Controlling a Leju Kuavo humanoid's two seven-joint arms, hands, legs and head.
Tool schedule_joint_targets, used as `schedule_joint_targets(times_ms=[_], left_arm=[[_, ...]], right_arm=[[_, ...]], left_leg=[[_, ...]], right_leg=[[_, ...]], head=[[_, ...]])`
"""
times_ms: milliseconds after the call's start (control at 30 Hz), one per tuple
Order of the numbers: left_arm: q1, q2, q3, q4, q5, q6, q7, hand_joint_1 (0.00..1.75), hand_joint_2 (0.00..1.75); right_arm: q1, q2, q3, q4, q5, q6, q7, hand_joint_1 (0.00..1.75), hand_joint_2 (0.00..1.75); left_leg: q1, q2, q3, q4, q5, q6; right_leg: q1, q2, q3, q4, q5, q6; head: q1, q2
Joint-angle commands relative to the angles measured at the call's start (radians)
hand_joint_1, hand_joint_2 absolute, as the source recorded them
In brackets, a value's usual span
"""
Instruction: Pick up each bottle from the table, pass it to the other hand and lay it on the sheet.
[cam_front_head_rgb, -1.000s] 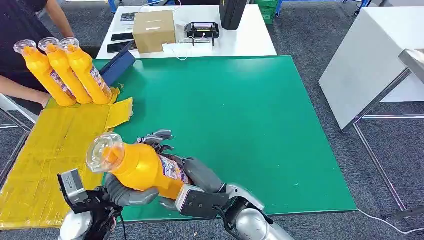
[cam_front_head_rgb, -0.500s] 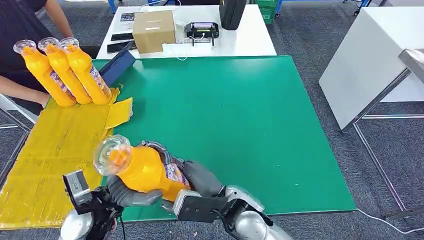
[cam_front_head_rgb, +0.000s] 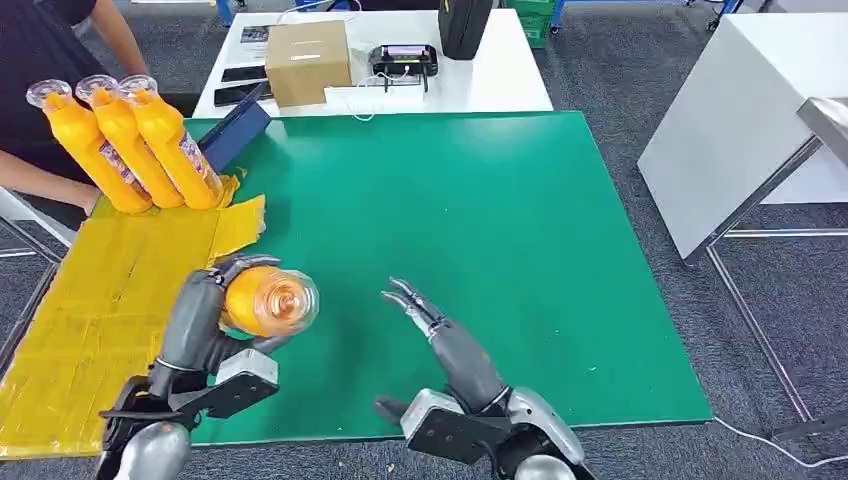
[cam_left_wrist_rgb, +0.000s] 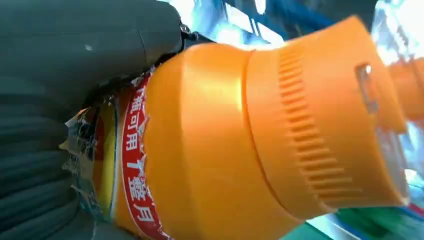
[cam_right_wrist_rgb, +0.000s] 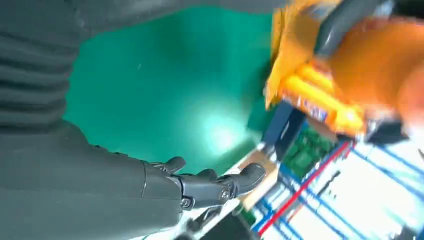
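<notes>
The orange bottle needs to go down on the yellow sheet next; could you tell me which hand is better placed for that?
The left hand: it grips the orange bottle right beside the yellow sheet. The right hand is open over the green mat, holding nothing.

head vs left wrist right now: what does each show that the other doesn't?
Head view alone: the open right hand over the green table mat, three orange bottles standing on the yellow sheet, and a brown cardboard box on the white table behind. Left wrist view alone: the red label band with white characters and the cap's ribbing. Both: the orange plastic bottle gripped in the left hand.
</notes>
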Motion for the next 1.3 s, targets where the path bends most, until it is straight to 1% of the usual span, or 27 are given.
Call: schedule_joint_targets(times_ms=[33, 67, 133, 167, 200, 233, 333, 400, 433, 533, 600, 633, 667, 700, 733, 767, 800, 833, 867, 900, 933, 1000, 1033, 1067, 1200, 1233, 1300], left_arm=[[-0.049, 0.077, 0.066, 0.117, -0.2, 0.034, 0.08, 1.75, 1.75], [-0.061, 0.104, 0.058, 0.157, -0.262, 0.034, 0.1, 1.75, 1.75], [-0.096, 0.163, 0.042, 0.276, -0.361, -0.038, 0.175, 1.75, 1.75], [-0.121, 0.197, 0.028, 0.369, -0.384, -0.057, 0.187, 1.75, 1.75], [-0.136, 0.213, 0.027, 0.437, -0.409, -0.069, 0.207, 1.75, 1.75], [-0.154, 0.236, 0.017, 0.516, -0.43, -0.076, 0.214, 1.75, 1.75], [-0.21, 0.268, -0.003, 0.675, -0.437, -0.111, 0.225, 1.75, 1.75], [-0.24, 0.273, -0.012, 0.738, -0.437, -0.113, 0.229, 1.75, 1.75], [-0.257, 0.275, -0.021, 0.767, -0.436, -0.124, 0.226, 1.75, 1.75], [-0.311, 0.281, -0.055, 0.835, -0.451, -0.169, 0.232, 1.75, 1.75], [-0.334, 0.284, -0.071, 0.859, -0.46, -0.178, 0.235, 1.75, 1.75], [-0.35, 0.295, -0.096, 0.87, -0.481, -0.174, 0.229, 1.75, 1.75], [-0.358, 0.317, -0.13, 0.869, -0.525, -0.163, 0.227, 0.47, 1.75], [-0.362, 0.328, -0.132, 0.872, -0.539, -0.152, 0.237, 0.0, 0.0], [-0.364, 0.304, -0.109, 0.875, -0.546, -0.139, 0.275, 0.0, 0.0], [-0.359, 0.309, -0.127, 0.856, -0.562, -0.117, 0.253, 0.0, 0.0], [-0.359, 0.309, -0.127, 0.856, -0.562, -0.117, 0.253, 0.0, 0.0], [-0.339, 0.304, -0.107, 0.816, -0.54, -0.096, 0.24, 0.0, 0.0], [-0.326, 0.31, -0.117, 0.794, -0.566, -0.089, 0.241, 0.0, 0.0], [-0.318, 0.311, -0.118, 0.785, -0.571, -0.087, 0.24, 0.0, 0.0], [-0.31, 0.31, -0.116, 0.776, -0.571, -0.087, 0.24, 0.0, 0.0], [-0.296, 0.303, -0.107, 0.76, -0.558, -0.074, 0.23, 0.0, 0.0], [-0.281, 0.298, -0.096, 0.741, -0.549, -0.045, 0.219, 0.0, 0.0], [-0.271, 0.292, -0.088, 0.727, -0.548, -0.029, 0.219, 0.0, 0.0], [-0.267, 0.289, -0.088, 0.719, -0.547, -0.03, 0.218, 0.0, 0.0], [-0.267, 0.289, -0.088, 0.719, -0.547, -0.03, 0.218, 0.0, 0.0], [-0.267, 0.289, -0.088, 0.719, -0.547, -0.03, 0.218, 0.0, 0.0]], right_arm=[[0.039, -0.057, -0.11, -0.086, -0.021, 0.004, -0.02, 0.0, 0.0], [0.039, -0.064, -0.12, -0.096, -0.031, 0.002, -0.028, 0.0, 0.0], [0.037, -0.076, -0.143, -0.116, -0.042, 0.001, -0.034, 0.0, 0.0], [0.035, -0.082, -0.154, -0.126, -0.06, 0.009, -0.042, 0.0, 0.0], [0.031, -0.087, -0.158, -0.13, -0.065, 0.015, -0.042, 0.0, 0.0], [0.024, -0.09, -0.159, -0.131, -0.072, 0.025, -0.044, 0.0, 0.0], [-0.01, -0.098, -0.139, -0.112, -0.079, 0.044, -0.037, 0.0, 0.0], [-0.025, -0.099, -0.125, -0.101, -0.08, 0.048, -0.037, 0.0, 0.0], [-0.03, -0.1, -0.119, -0.097, -0.081, 0.049, -0.036, 0.0, 0.0], [-0.048, -0.106, -0.101, -0.082, -0.083, 0.056, -0.034, 0.0, 0.0], [-0.057, -0.106, -0.093, -0.071, -0.086, 0.06, -0.032, 0.0, 0.0], [-0.065, -0.11, -0.087, -0.068, -0.088, 0.063, -0.031, 0.0, 0.0], [-0.07, -0.113, -0.084, -0.067, -0.089, 0.064, -0.031, 0.0, 0.0], [-0.077, -0.113, -0.083, -0.066, -0.09, 0.064, -0.032, 0.0, 0.0], [-0.076, -0.11, -0.081, -0.068, -0.09, 0.065, -0.031, 0.0, 0.0], [-0.075, -0.114, -0.08, -0.074, -0.09, 0.065, -0.031, 0.0, 0.0], [-0.075, -0.114, -0.08, -0.074, -0.09, 0.065, -0.031, 0.0, 0.0], [-0.066, -0.12, -0.084, -0.086, -0.09, 0.061, -0.028, 0.0, 0.0], [-0.059, -0.123, -0.086, -0.086, -0.091, 0.062, -0.027, 0.0, 0.0], [-0.055, -0.126, -0.087, -0.085, -0.091, 0.062, -0.028, 0.0, 0.0], [-0.05, -0.128, -0.088, -0.082, -0.091, 0.063, -0.028, 0.0, 0.0], [-0.04, -0.13, -0.091, -0.076, -0.091, 0.063, -0.027, 0.0, 0.0], [-0.033, -0.128, -0.094, -0.075, -0.091, 0.059, -0.028, 0.0, 0.0], [-0.025, -0.128, -0.096, -0.074, -0.088, 0.056, -0.03, 0.0, 0.0], [-0.018, -0.129, -0.095, -0.076, -0.086, 0.053, -0.033, 0.0, 0.0], [-0.018, -0.129, -0.095, -0.076, -0.086, 0.053, -0.033, 0.0, 0.0], [-0.018, -0.129, -0.095, -0.076, -0.086, 0.053, -0.033, 0.0, 0.0]], left_leg=[[0.0, -0.002, 0.002, 0.0, -0.001, -0.001], [0.0, -0.003, 0.002, -0.001, 0.0, 0.0], [0.0, -0.003, 0.002, -0.001, 0.0, 0.0], [0.0, -0.004, 0.004, -0.001, 0.0, -0.001], [-0.001, -0.003, 0.003, -0.002, 0.001, -0.001], [0.0, -0.004, 0.005, -0.002, 0.001, -0.001], [0.0, -0.001, 0.004, -0.002, 0.001, -0.001], [0.0, -0.001, 0.004, -0.002, 0.001, -0.001], [0.0, -0.002, 0.005, -0.002, 0.001, -0.002], [0.001, -0.002, 0.004, -0.001, 0.001, -0.002], [0.001, -0.003, 0.004, 0.0, 0.001, -0.002], [0.001, -0.004, 0.005, 0.0, 0.0, -0.002], [0.001, -0.002, 0.002, 0.0, 0.001, -0.002], [0.001, -0.002, 0.002, 0.0, 0.001, -0.002], [0.001, -0.001, 0.004, 0.0, 0.001, -0.002], [0.0, -0.004, 0.005, -0.001, 0.001, -0.002], [0.001, -0.001, 0.003, 0.0, 0.001, -0.002], [0.001, -0.002, 0.005, -0.001, 0.001, -0.002], [0.001, -0.002, 0.004, -0.001, 0.001, -0.002], [0.001, -0.002, 0.003, 0.0, 0.001, -0.002], [0.001, -0.002, 0.004, -0.001, 0.0, -0.002], [0.001, -0.001, 0.003, 0.0, 0.001, -0.001], [0.001, -0.001, 0.004, -0.001, 0.0, -0.001], [0.0, -0.001, 0.004, -0.001, 0.001, -0.001], [0.0, -0.002, 0.002, 0.0, 0.001, -0.001], [0.001, -0.002, 0.003, 0.0, 0.0, -0.001], [0.0, -0.001, 0.001, 0.0, 0.001, -0.001]], right_leg=[[0.0, 0.003, 0.002, 0.0, -0.001, -0.001], [0.0, 0.001, 0.002, 0.0, -0.001, -0.001], [-0.001, 0.0, 0.002, -0.001, -0.001, -0.001], [-0.001, 0.001, 0.005, -0.001, -0.001, -0.002], [-0.001, 0.0, 0.003, -0.001, -0.001, -0.001], [-0.001, 0.001, 0.005, -0.001, -0.001, -0.002], [-0.001, 0.002, 0.003, -0.001, 0.0, -0.002], [-0.001, 0.002, 0.003, -0.001, 0.0, -0.002], [0.0, 0.003, 0.004, -0.001, 0.0, -0.002], [0.0, 0.002, 0.003, 0.0, 0.0, -0.001], [0.0, 0.003, 0.004, 0.0, -0.001, -0.002], [0.0, 0.004, 0.005, 0.0, -0.001, -0.002], [0.0, 0.002, 0.002, 0.0, 0.0, -0.001], [0.0, 0.003, 0.003, 0.0, 0.0, -0.001], [0.0, 0.005, 0.003, 0.0, 0.0, -0.002], [-0.001, 0.004, 0.005, 0.0, -0.001, -0.002], [0.0, 0.004, 0.004, 0.0, 0.0, -0.002], [0.0, 0.004, 0.005, 0.0, 0.0, -0.002], [0.0, 0.005, 0.005, 0.0, 0.0, -0.002], [0.0, 0.002, 0.003, 0.0, 0.0, -0.001], [0.0, 0.004, 0.004, 0.0, 0.0, -0.002], [0.0, 0.002, 0.004, 0.0, 0.0, -0.001], [0.0, 0.004, 0.005, -0.001, -0.001, -0.001], [0.0, 0.003, 0.004, 0.0, 0.0, -0.001], [0.0, 0.002, 0.003, 0.0, 0.0, -0.001], [0.0, 0.003, 0.004, 0.0, -0.001, -0.001], [0.0, 0.002, 0.001, 0.0, 0.0, -0.001]], head=[[0.0, 0.0], [0.0, 0.0], [0.001, 0.0], [0.0, 0.0], [0.001, 0.0], [0.001, 0.0], [0.0, 0.0], [0.0, 0.0], [0.0, 0.0], [0.0, 0.0], [0.0, 0.0], [0.001, 0.0], [0.001, 0.0], [0.001, 0.0], [0.0, 0.0], [0.001, 0.0], [0.001, 0.0], [0.0, 0.0], [0.001, 0.0], [0.001, 0.0], [0.0, 0.0], [0.001, 0.0], [0.0, 0.0], [0.001, 0.0], [0.0, 0.0], [0.001, 0.0], [0.001, 0.0]])
